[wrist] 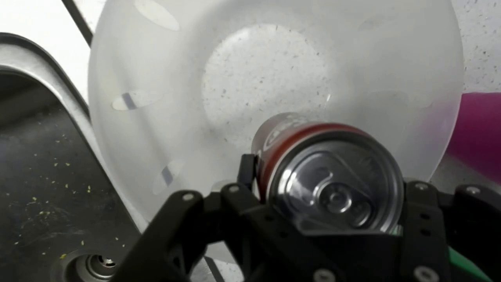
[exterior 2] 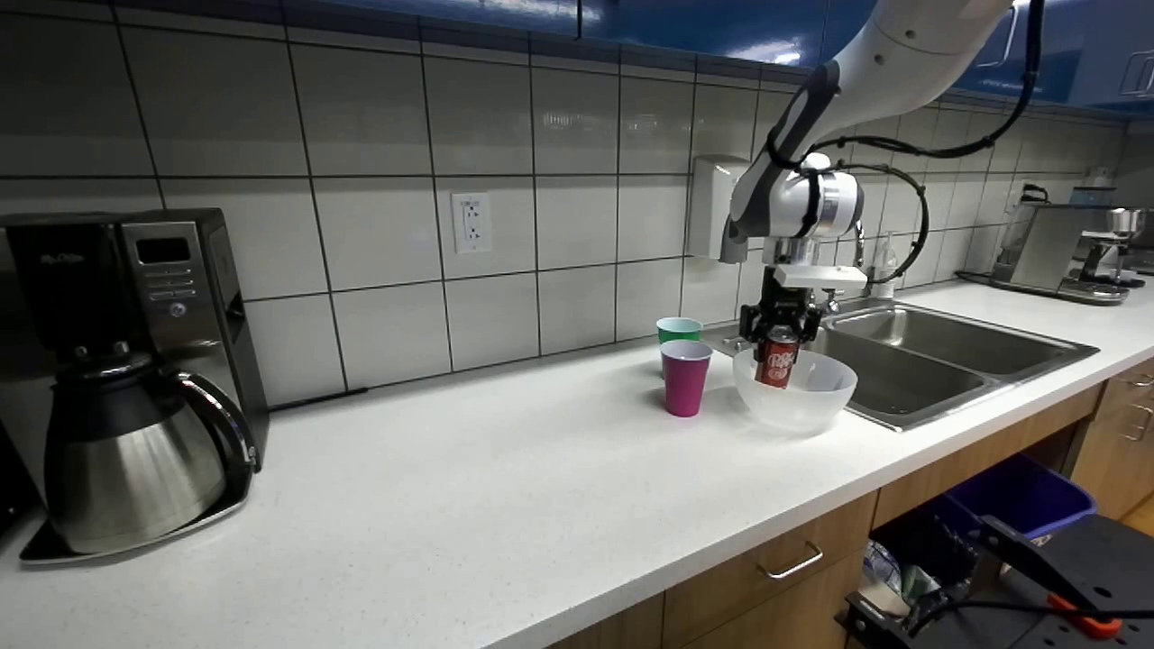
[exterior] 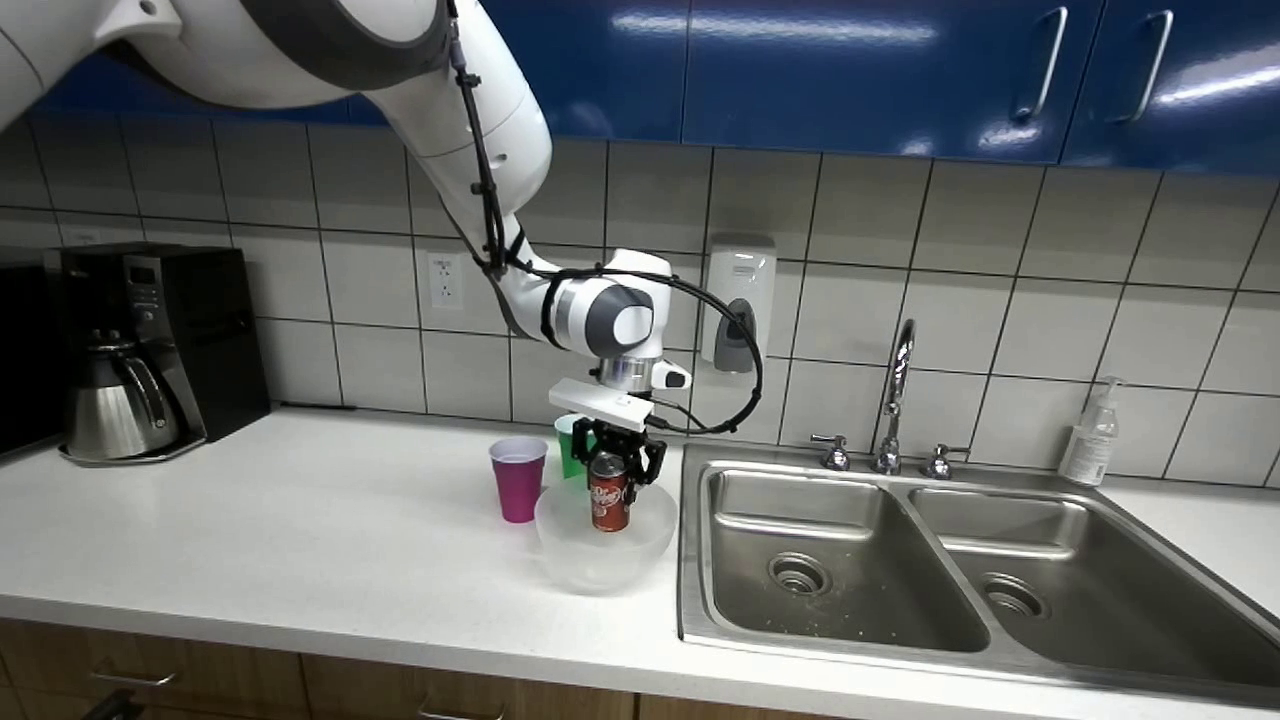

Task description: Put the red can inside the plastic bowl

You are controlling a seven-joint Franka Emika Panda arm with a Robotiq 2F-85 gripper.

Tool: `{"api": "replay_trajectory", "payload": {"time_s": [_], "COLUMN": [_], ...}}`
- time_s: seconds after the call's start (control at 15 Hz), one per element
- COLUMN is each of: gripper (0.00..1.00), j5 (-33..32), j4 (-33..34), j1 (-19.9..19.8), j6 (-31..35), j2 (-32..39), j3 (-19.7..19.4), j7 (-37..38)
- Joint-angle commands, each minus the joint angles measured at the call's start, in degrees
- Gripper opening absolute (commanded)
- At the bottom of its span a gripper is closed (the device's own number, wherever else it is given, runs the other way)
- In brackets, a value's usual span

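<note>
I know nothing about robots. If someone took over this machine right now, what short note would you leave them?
The hand is closed on the sides of the red can.
Where: the can is roughly upright, its lower part apparently below the rim of the bowl; can't tell whether it touches the bottom. The bowl sits on the counter, between the magenta cup and the sink.
Done: can gripped and at the bowl.
Left: probably lower it if needed, let go, lift the hand clear.

Blue cabinets (exterior: 850,95): streaked with white glare.
Sink rim (wrist: 35,17): grey steel, wrist view.
Red can (wrist: 328,180): glinting on top.
</note>
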Motion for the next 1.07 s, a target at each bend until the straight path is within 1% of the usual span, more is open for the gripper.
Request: {"api": "replay_trajectory", "payload": {"time_s": [0.0, 0.4, 0.73, 0.8, 0.93, 1.0], "gripper": [0.41, 0.41, 0.41, 0.87, 0.98, 1.0], "j5": [1.5, 1.6, 2.2, 2.3, 2.3, 2.0], "j4": [4.2, 5.6, 5.2, 5.0, 4.2, 3.2], "j1": [-1.9, -2.4, -2.9, -3.0, -2.7, -2.4], "j6": [-3.7, -5.2, -6.0, -6.3, -6.4, -5.9], "j2": [2.6, 5.4, 4.6, 4.3, 3.6, 2.6], "j3": [1.8, 2.4, 2.6, 2.5, 2.3, 2.0], "j7": [-1.9, -1.9, -2.0, -2.1, -1.9, -1.7]}}
